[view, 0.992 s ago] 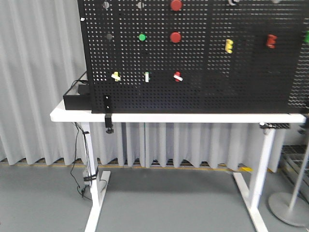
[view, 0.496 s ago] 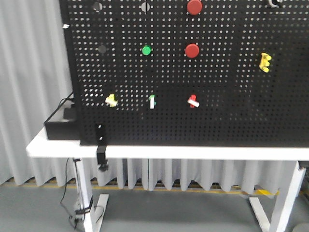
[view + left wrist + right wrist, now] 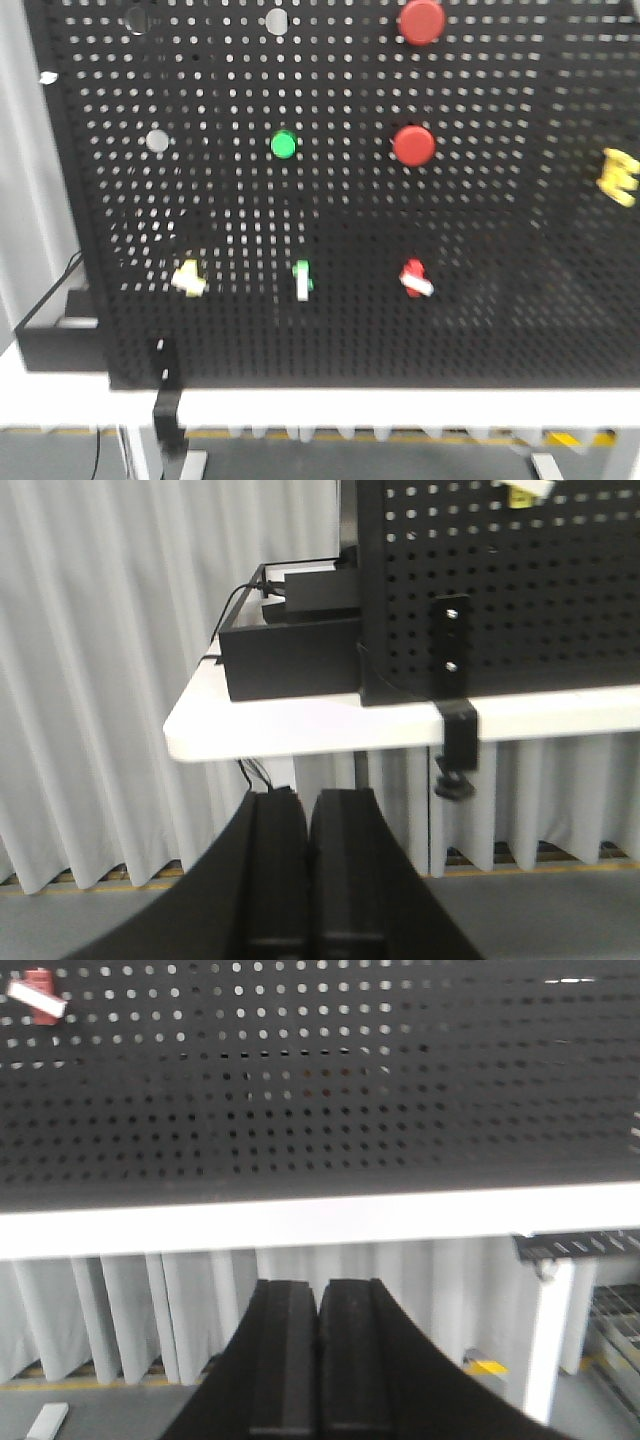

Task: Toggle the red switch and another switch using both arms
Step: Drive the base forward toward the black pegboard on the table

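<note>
A white table is seen; pleated grey curtains are hung behind it, grey floor is spread beneath.

The pegboard carries two large red push buttons, one green button, three grey round caps, one yellow bracket, and three small toggles: the red switch, a green-marked toggle, and another switch, marked yellow.

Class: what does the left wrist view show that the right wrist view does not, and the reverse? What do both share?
Left wrist only: the shut left gripper, a black box at the table corner, a black clamp on the table edge. Right wrist only: the shut right gripper, the red switch at top left. Both: the black pegboard, the white table, grey curtains.
</note>
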